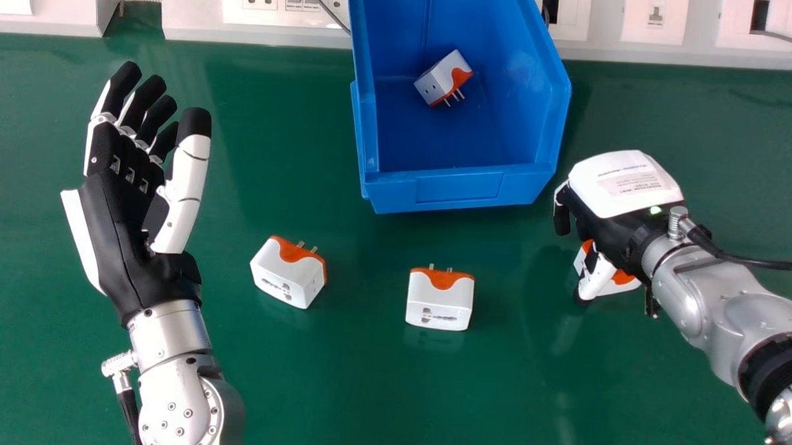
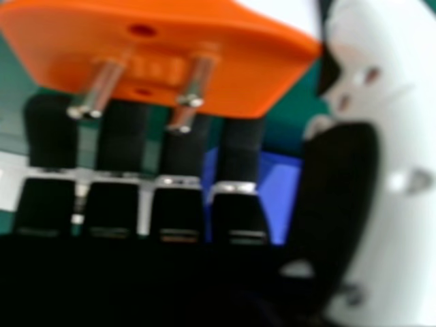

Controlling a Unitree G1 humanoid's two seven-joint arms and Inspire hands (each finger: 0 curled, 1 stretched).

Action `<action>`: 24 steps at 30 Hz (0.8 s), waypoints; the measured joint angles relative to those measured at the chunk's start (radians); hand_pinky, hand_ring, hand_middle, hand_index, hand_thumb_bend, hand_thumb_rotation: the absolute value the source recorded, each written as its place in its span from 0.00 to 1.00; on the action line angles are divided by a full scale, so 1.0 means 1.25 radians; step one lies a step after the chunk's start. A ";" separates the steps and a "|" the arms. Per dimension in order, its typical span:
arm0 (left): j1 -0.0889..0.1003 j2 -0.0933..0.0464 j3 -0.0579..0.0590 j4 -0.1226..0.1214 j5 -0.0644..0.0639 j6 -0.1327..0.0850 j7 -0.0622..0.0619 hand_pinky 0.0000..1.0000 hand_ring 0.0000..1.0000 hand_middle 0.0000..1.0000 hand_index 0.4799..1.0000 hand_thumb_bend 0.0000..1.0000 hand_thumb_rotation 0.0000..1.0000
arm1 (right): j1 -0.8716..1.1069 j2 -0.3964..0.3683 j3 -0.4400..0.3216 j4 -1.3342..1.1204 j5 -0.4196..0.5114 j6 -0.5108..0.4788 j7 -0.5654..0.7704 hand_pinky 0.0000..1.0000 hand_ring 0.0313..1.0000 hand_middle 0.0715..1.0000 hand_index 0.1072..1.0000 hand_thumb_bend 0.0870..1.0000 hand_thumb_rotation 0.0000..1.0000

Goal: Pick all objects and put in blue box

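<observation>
The green tabletop (image 1: 375, 389) runs under everything, backed by a white strip of sockets (image 1: 290, 34). Against that strip stands the blue box (image 1: 461, 188), its side wall rising between the right hand (image 1: 615, 227) and the one adapter (image 1: 444, 79) already inside, which lies tilted with its pins towards the near right. The left hand (image 1: 128, 244) is well open, palm up and holding nothing, to the left of the box. The right hand sits to the right of the box, back upwards, over an orange and white adapter (image 1: 624, 278) that is partly covered by it; whether it is clasped or merely close in, the pictures do not let one tell. Two more adapters rest on the tabletop between the hands: the left one (image 1: 288, 274) turned at an angle, the middle one (image 1: 439, 304) squarer, pins towards the box. A thin black cable (image 1: 755, 262) trails off from the right wrist. The right hand view shows what the head view hides, the orange face of the adapter at that hand, its metal pins (image 2: 102, 88) pointing in towards the palm.
</observation>
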 measured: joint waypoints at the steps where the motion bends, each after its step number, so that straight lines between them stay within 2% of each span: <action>1: 0.000 0.000 0.000 0.001 0.000 -0.001 0.000 0.78 0.80 0.80 0.64 0.70 0.40 | 0.000 0.000 -0.001 -0.001 0.000 0.000 0.000 0.32 0.41 0.48 0.52 0.45 0.00; 5: -0.001 0.000 0.000 0.003 0.000 -0.003 -0.001 0.78 0.80 0.80 0.64 0.70 0.40 | 0.000 -0.004 -0.028 -0.011 0.012 0.002 -0.004 0.31 0.41 0.47 0.52 0.45 0.00; 9: -0.001 0.000 0.000 0.003 0.000 -0.004 0.000 0.78 0.80 0.80 0.64 0.70 0.40 | -0.002 -0.029 -0.081 -0.075 0.048 0.005 0.005 0.31 0.40 0.47 0.51 0.45 0.00; 16: -0.001 -0.001 -0.001 0.003 0.000 -0.007 0.001 0.78 0.80 0.80 0.64 0.70 0.40 | 0.000 -0.091 -0.207 -0.264 0.150 0.030 0.127 0.31 0.40 0.47 0.51 0.45 0.00; 24: -0.004 -0.001 -0.001 0.009 0.000 -0.009 0.000 0.78 0.80 0.80 0.64 0.70 0.40 | 0.029 -0.110 -0.231 -0.324 0.152 0.037 0.168 0.32 0.41 0.47 0.50 0.45 0.00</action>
